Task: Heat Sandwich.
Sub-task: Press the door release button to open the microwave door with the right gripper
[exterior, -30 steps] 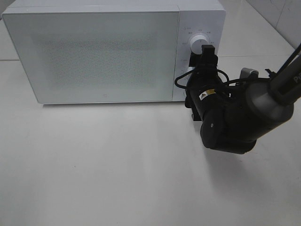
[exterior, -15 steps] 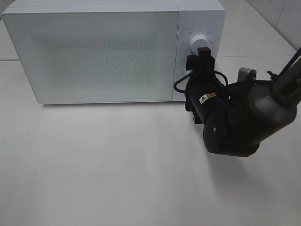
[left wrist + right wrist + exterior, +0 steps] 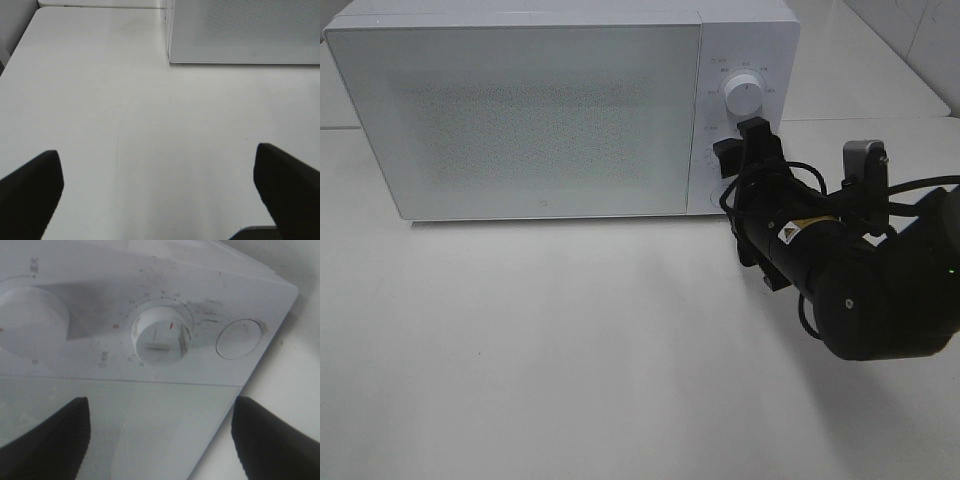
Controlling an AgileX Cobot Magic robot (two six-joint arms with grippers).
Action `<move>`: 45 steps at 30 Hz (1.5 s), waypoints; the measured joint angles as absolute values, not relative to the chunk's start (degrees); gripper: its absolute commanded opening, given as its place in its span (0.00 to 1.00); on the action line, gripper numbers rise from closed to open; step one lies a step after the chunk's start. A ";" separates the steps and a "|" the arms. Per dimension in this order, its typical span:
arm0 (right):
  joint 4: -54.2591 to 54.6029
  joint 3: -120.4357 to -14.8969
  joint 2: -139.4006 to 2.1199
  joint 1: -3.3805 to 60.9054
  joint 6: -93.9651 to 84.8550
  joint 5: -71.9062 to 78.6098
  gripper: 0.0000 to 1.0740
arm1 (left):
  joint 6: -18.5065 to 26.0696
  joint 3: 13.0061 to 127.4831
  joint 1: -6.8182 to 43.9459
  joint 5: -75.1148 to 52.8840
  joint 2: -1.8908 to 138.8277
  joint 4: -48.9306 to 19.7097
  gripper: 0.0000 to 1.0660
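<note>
The sandwich is out of view; the white microwave [image 3: 520, 110] stands with its door shut. My right gripper [image 3: 740, 142] is open in front of the control panel, just below the upper knob [image 3: 744, 97]. In the right wrist view the open gripper [image 3: 160, 440] faces the lower knob [image 3: 160, 337], a short gap away, with nothing between the fingers. A round button [image 3: 239, 338] sits beside that knob. My left gripper [image 3: 160, 200] is open over bare table, with the microwave's [image 3: 245, 30] lower corner ahead of it. The exterior view does not show the left arm.
The microwave fills the back of the white table [image 3: 570, 350]. The bulky black right arm [image 3: 870, 290] hangs over the table's right side. A table seam [image 3: 100, 7] runs behind the microwave.
The right arm's body has swung right and toward the front. Its gripper has slid down the panel, uncovering the upper knob. The jaws stayed open; the left gripper has not changed.
</note>
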State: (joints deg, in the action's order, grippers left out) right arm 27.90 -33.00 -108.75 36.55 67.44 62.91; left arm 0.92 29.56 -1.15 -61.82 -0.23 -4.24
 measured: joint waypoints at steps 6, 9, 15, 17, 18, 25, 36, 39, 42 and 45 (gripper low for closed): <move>23.55 -28.42 -101.59 36.55 54.03 52.20 0.71 | 0.92 29.56 -1.15 -61.82 -0.23 -4.24 0.92; 23.55 -27.73 -99.58 36.55 48.87 48.30 0.71 | 0.92 29.56 -1.15 -61.82 -0.23 -4.24 0.92; 23.49 -27.56 -92.13 36.21 26.87 33.92 0.71 | 0.92 29.56 -1.15 -61.82 -0.23 -4.24 0.92; 23.20 -27.50 -90.24 35.24 20.45 29.45 0.71 | 0.92 29.56 -1.15 -61.82 -0.23 -4.24 0.92; 23.20 -27.50 -90.24 35.24 20.45 29.45 0.71 | 0.92 29.56 -1.15 -61.82 -0.23 -4.24 0.92; 23.20 -27.44 -82.74 27.62 -1.78 9.00 0.71 | 0.92 29.56 -1.15 -61.82 -0.23 -4.24 0.92; 17.19 -31.34 -73.91 18.68 -12.78 -19.08 0.71 | 0.92 29.56 -1.15 -61.82 -0.23 -4.24 0.92; 12.26 -34.38 -71.91 18.39 -11.23 -26.30 0.71 | 0.92 29.56 -1.15 -61.82 -0.23 -4.24 0.92; 9.17 -36.38 -70.36 18.39 -9.34 -30.60 0.71 | 0.92 29.56 -1.15 -61.82 -0.23 -4.24 0.92; 4.07 -39.99 -67.09 18.39 -5.79 -38.73 0.71 | 0.92 29.56 -1.15 -61.82 -0.23 -4.24 0.92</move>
State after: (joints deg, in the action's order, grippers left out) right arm 4.07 -39.99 -67.09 18.39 -5.79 -38.73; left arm 0.92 29.56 -1.15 -61.82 -0.23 -4.24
